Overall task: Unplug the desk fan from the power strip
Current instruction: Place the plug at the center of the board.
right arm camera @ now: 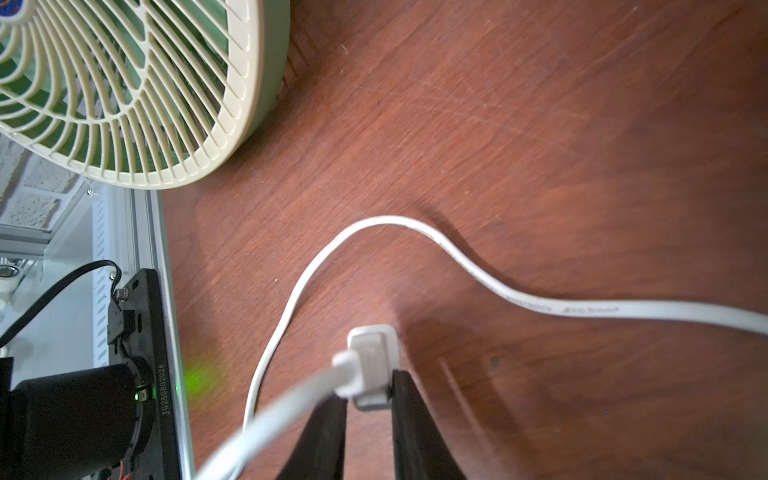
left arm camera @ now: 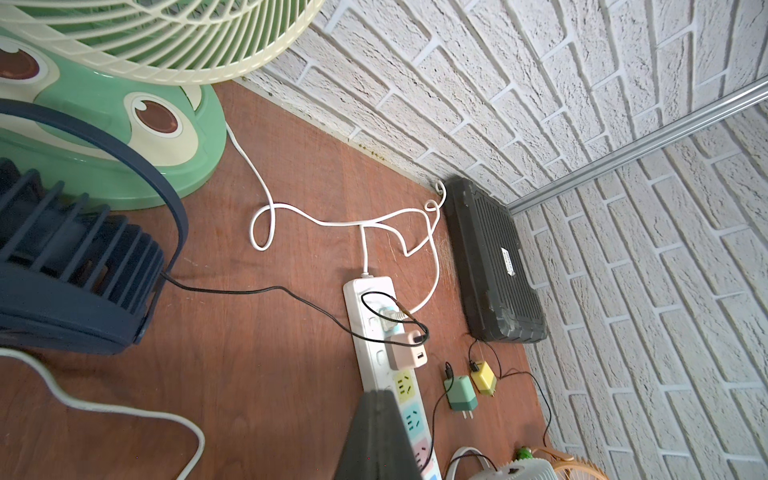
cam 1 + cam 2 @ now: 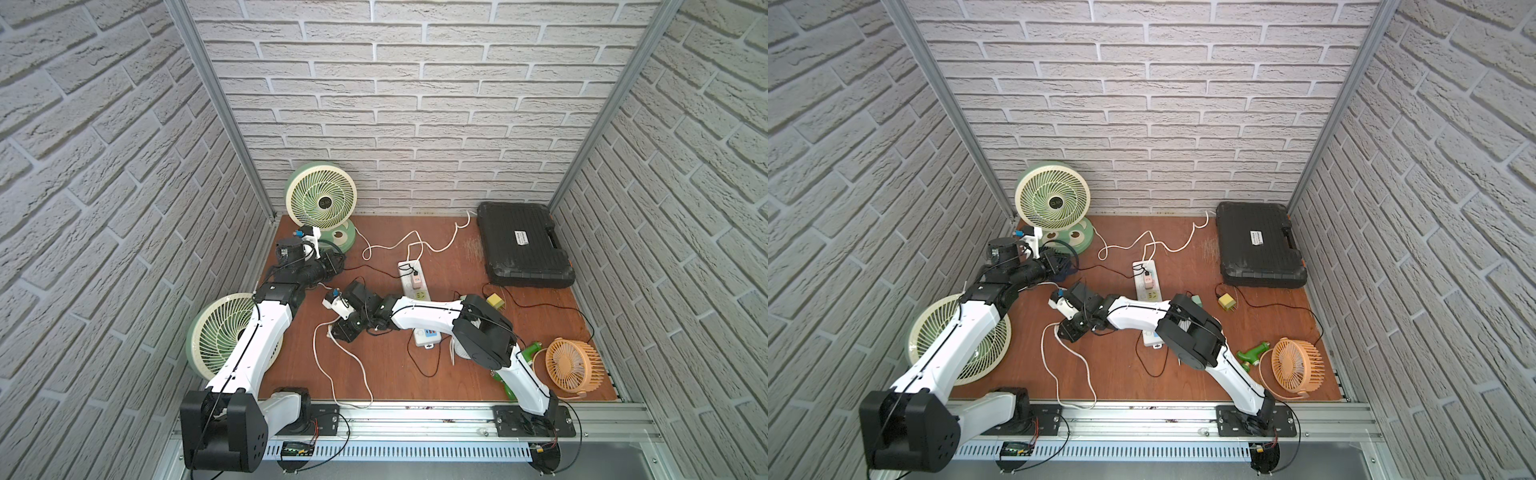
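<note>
The brown table (image 3: 457,270) is seen whole only in both top views, enclosed by brick-pattern walls (image 3: 415,104) on three sides. An upright green fan (image 3: 322,201) is set at the back left, and a second green fan (image 3: 220,336) near the front left is partly covered by the left arm (image 3: 257,332) (its cream grille also fills a corner of the right wrist view). A black case (image 3: 523,245) lies at the back right.

The power strip (image 3: 409,282) lies along the middle of the table, its near part crossed by the right arm (image 3: 424,316). A pink adapter (image 2: 405,347) with a black cord (image 2: 249,291) is plugged into it. An orange fan (image 3: 571,363) is seen at the front right.

A navy fan (image 2: 70,282), mostly hidden in the top views, is shown plainly by the left wrist view. A green adapter (image 2: 459,392) and a yellow adapter (image 2: 484,376), lying loose beside the strip, are shown there too.

The left fingers (image 2: 376,436) are closed on nothing. Only the right wrist view shows the white plug (image 1: 372,365) clamped between the right fingers (image 1: 411,428), clear of the strip.
</note>
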Robot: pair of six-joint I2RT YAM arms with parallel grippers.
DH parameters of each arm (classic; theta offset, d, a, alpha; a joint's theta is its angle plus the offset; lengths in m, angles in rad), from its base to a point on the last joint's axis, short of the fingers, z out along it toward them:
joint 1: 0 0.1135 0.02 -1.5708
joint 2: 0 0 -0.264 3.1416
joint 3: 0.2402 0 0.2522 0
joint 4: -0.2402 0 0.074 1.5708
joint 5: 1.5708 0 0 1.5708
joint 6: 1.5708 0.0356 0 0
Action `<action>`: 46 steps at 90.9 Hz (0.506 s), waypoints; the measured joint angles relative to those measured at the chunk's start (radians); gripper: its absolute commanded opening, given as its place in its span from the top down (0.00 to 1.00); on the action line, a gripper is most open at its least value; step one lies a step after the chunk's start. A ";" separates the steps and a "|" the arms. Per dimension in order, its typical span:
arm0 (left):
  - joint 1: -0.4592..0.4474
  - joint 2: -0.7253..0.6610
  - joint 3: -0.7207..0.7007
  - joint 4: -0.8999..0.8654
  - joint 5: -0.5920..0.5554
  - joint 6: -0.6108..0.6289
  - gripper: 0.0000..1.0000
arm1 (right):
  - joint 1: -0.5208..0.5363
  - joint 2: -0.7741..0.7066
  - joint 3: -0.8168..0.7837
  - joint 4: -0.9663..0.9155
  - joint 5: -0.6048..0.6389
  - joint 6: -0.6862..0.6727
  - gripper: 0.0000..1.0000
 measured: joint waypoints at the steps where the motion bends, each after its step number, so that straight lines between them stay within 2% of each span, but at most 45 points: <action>1: 0.000 0.000 0.000 0.000 0.000 0.000 1.00 | 0.000 0.000 0.000 0.000 0.000 -0.002 0.66; 14: 0.000 0.000 0.000 0.000 0.000 0.000 1.00 | 0.000 0.000 0.000 -0.015 0.020 -0.016 0.59; 28: 0.000 0.000 0.000 0.002 0.001 0.000 1.00 | -0.016 -0.024 -0.022 -0.043 0.057 -0.031 0.58; 46: 0.000 0.011 -0.020 0.041 0.015 -0.018 1.00 | -0.069 -0.142 -0.122 -0.063 0.114 -0.031 0.58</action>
